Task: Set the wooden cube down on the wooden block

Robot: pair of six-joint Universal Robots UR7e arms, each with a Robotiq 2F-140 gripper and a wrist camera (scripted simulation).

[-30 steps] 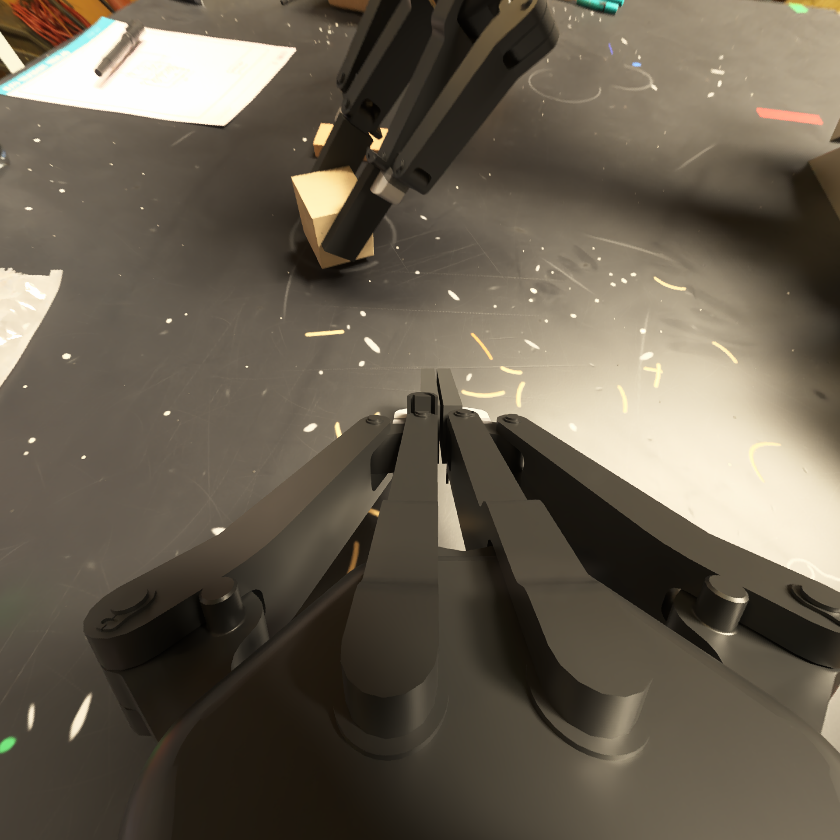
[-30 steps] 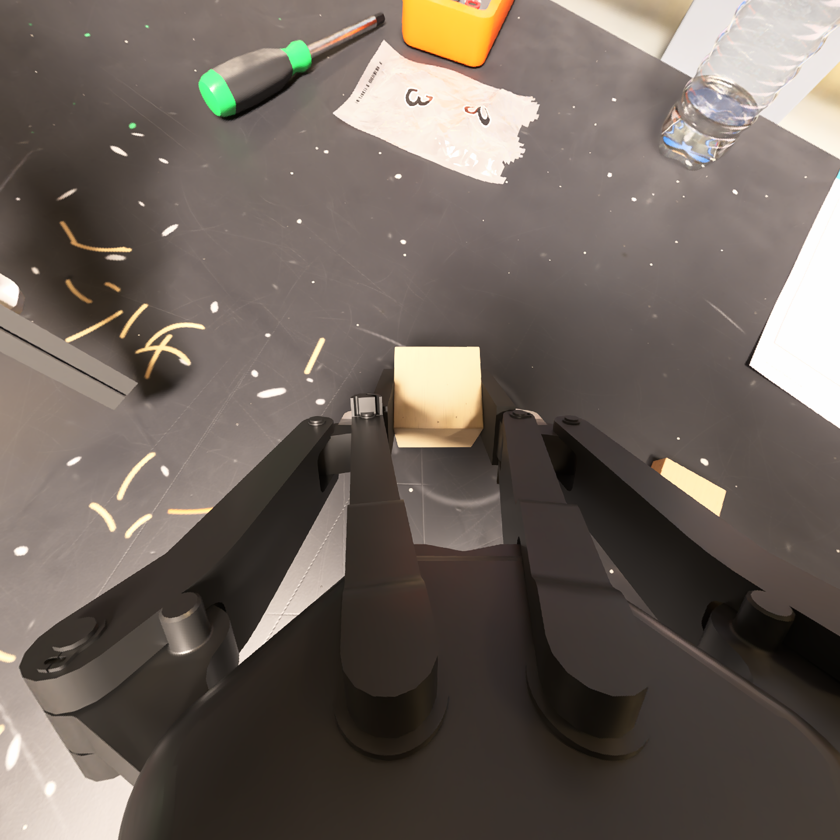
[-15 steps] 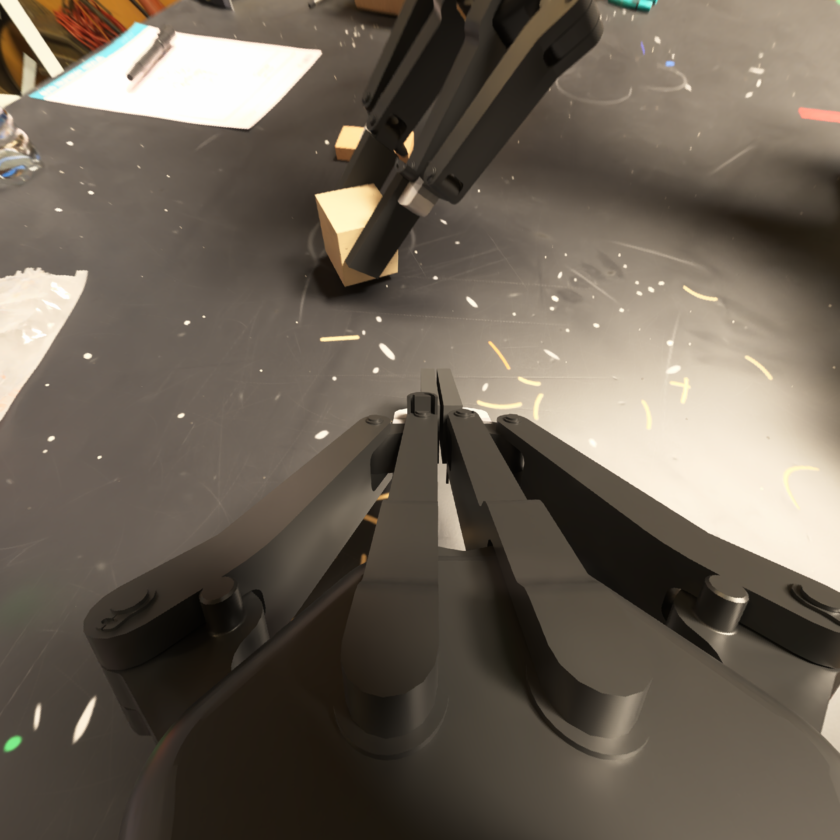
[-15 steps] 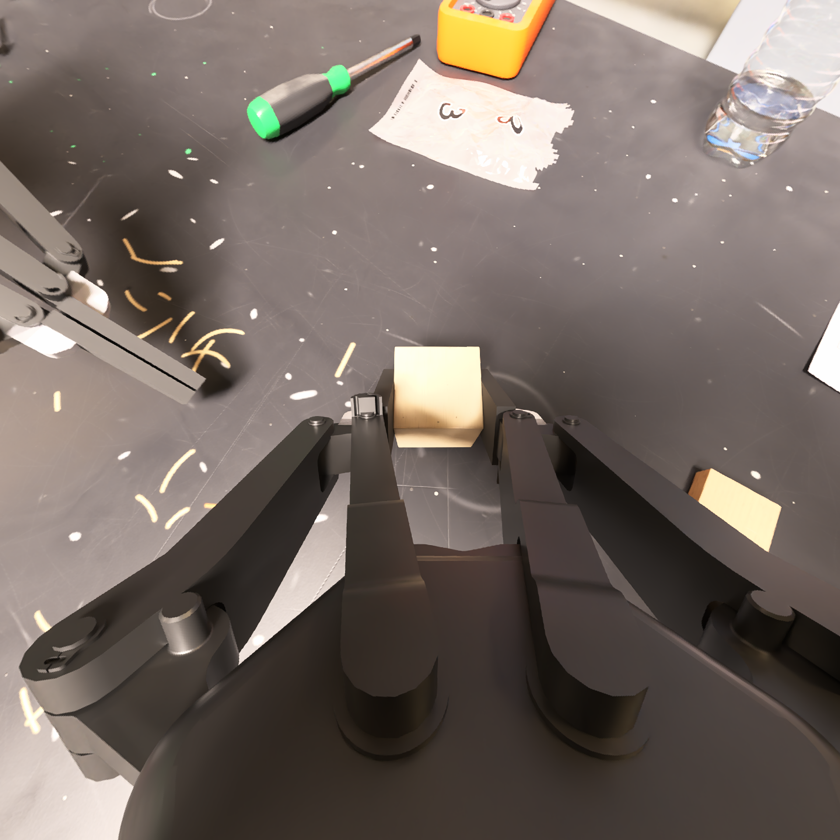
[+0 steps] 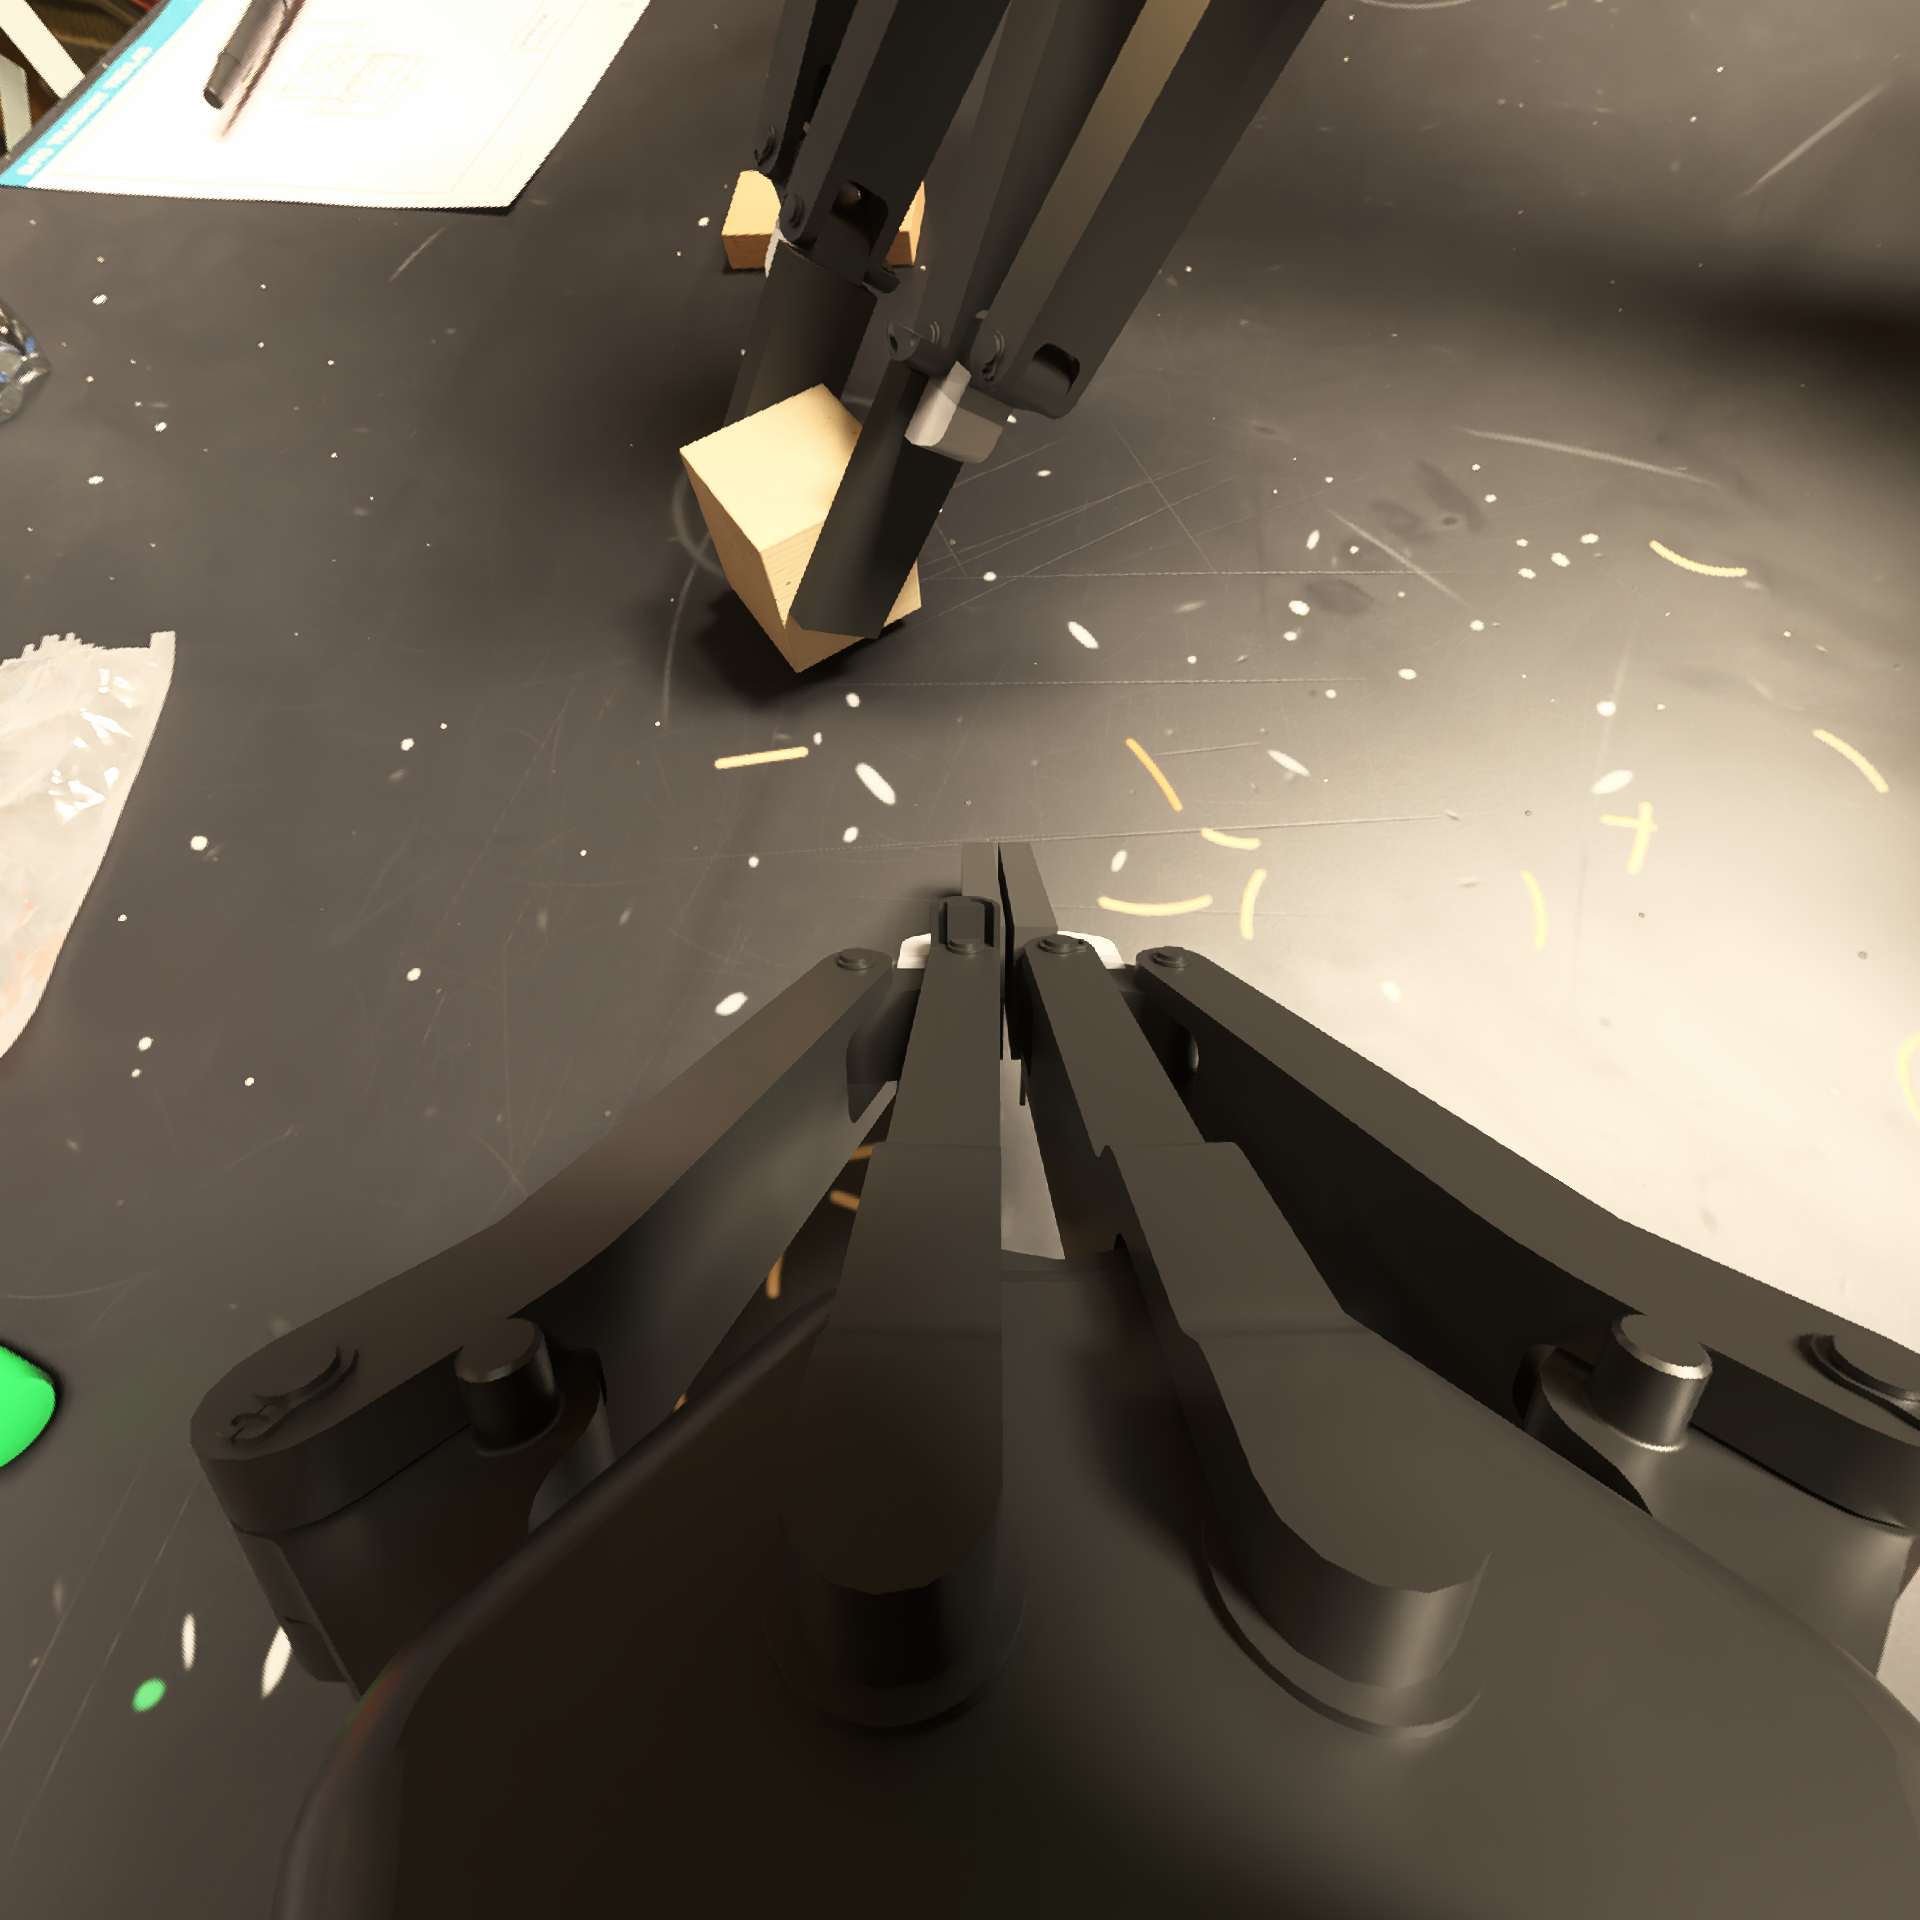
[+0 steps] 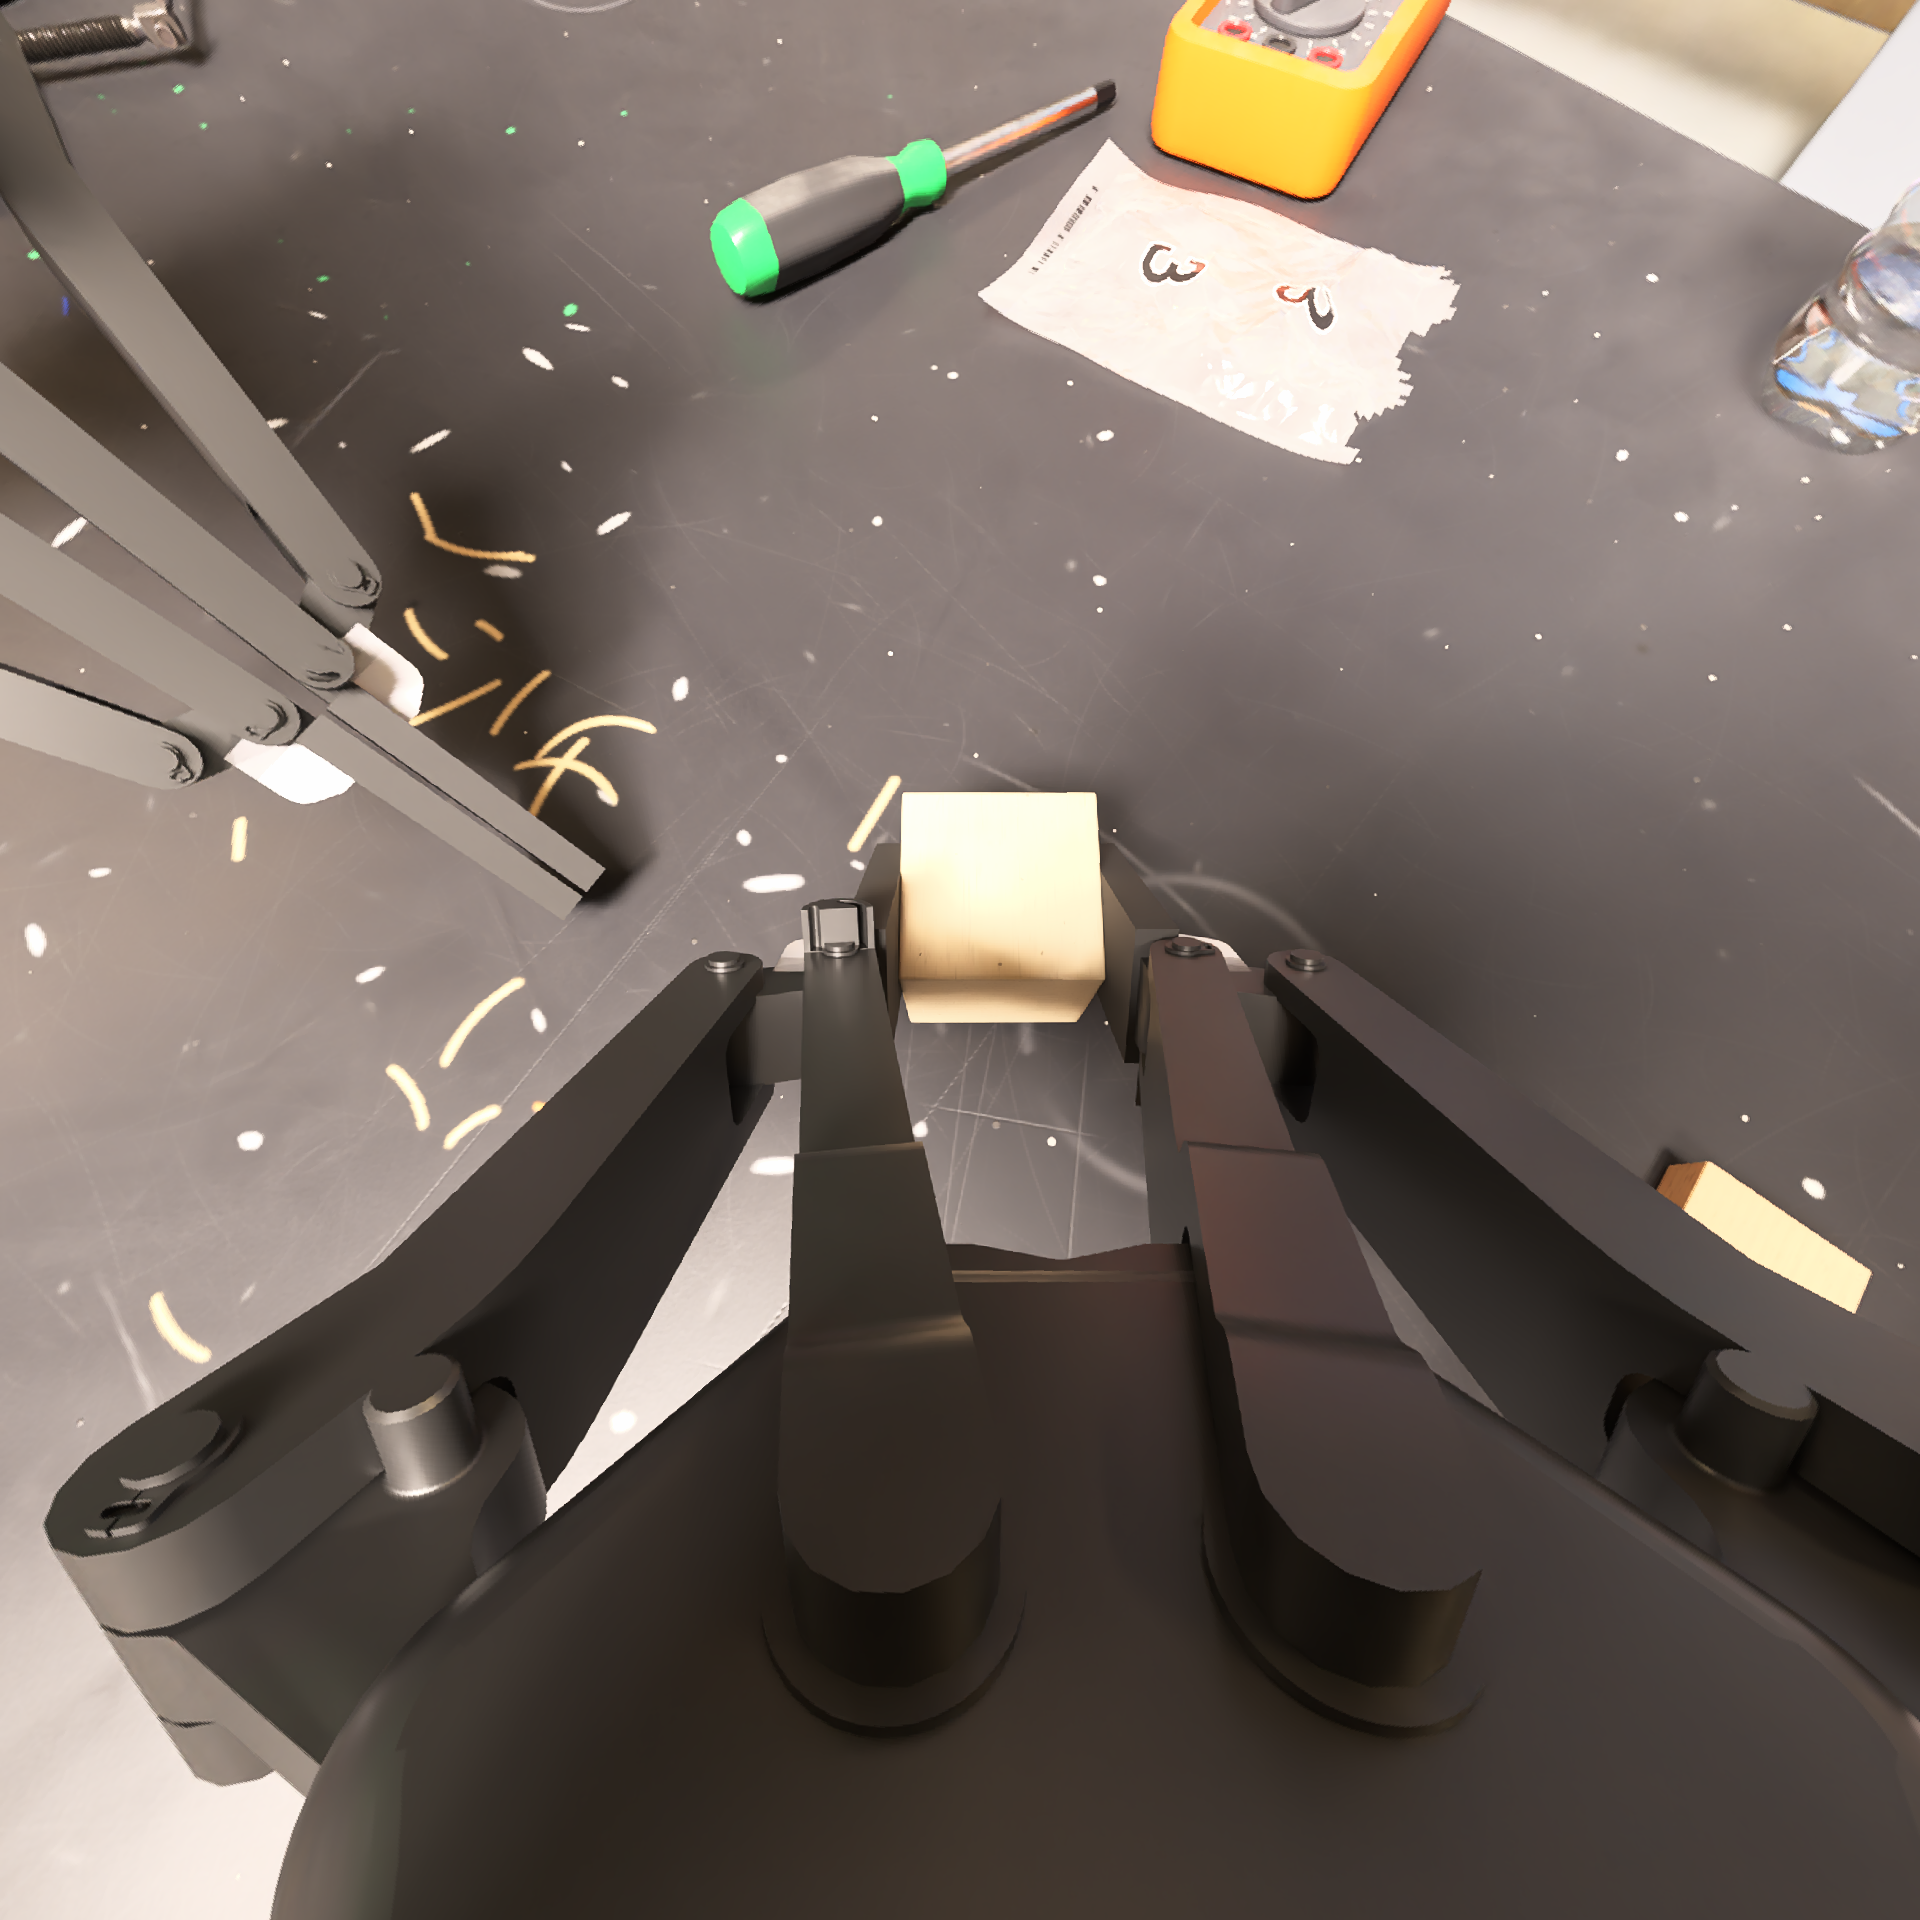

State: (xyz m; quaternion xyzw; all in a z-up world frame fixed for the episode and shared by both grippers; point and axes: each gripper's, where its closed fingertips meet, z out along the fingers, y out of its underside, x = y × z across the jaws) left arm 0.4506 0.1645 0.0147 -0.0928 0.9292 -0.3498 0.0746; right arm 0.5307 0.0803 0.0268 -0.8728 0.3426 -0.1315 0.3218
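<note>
From my left wrist view, the right pincer [image 5: 831,561] covers one side of the wooden cube [image 5: 764,488] and the middle of the wooden block [image 5: 750,223], so I see only the block's two ends. In my right wrist view the block [image 6: 1766,1236] is half behind my own linkage. The picture's edge cuts the water bottle [image 6: 1855,343] and the orange meter [image 6: 1278,94].

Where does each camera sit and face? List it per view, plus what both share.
Left wrist view: on the left gripper, shut and empty, facing across the table at the right gripper and its cube; block behind.
Right wrist view: on the right gripper, looking down its fingers at the clamped cube; screwdriver beyond.
Shared: cube, block, both grippers.
</note>
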